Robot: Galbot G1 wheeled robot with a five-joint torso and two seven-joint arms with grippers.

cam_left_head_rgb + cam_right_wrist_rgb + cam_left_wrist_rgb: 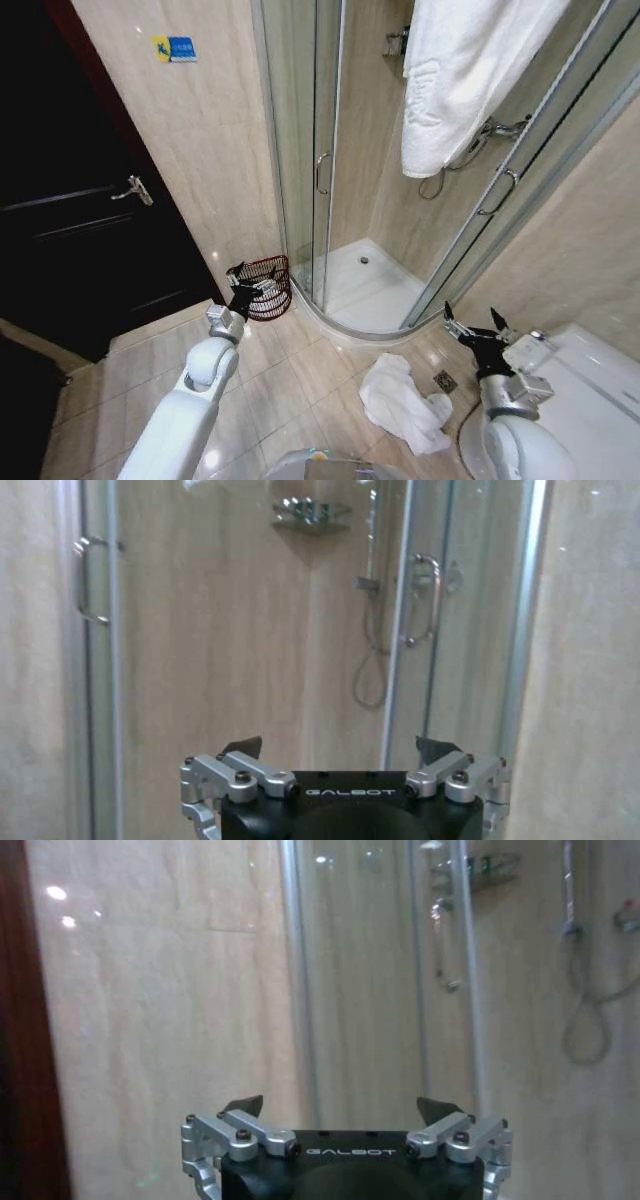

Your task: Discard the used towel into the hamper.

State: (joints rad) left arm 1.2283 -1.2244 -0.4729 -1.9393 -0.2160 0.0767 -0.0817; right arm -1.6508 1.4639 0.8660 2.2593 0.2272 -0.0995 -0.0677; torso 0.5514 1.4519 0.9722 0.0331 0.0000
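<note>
Lying crumpled on the beige tiled floor (300,385), the used white towel (402,404) sits near the robot, right of centre, just beside a small square floor drain (445,381). Well apart from it, far and to the left, stands the small round dark red-brown wire hamper (268,286) — open-topped, set against the marble wall and touching or nearly touching the curved edge of the glass shower cubicle (330,180).

The left pincer (249,283) hangs in front of the hamper's near rim, overlapping it in the head view; its fingers (243,1105) are spread wide and hold nothing. The right pincer (473,328) hovers to the right of the towel, above the floor and close to the white toilet lid (590,375) — fingers (438,748) likewise spread wide apart, empty.

Inside the cubicle lies a white shower tray (365,285), and a second large white towel (460,70) hangs over the top of the glass at the far right. A dark door with a silver lever handle (133,189) fills the left side of the room.
</note>
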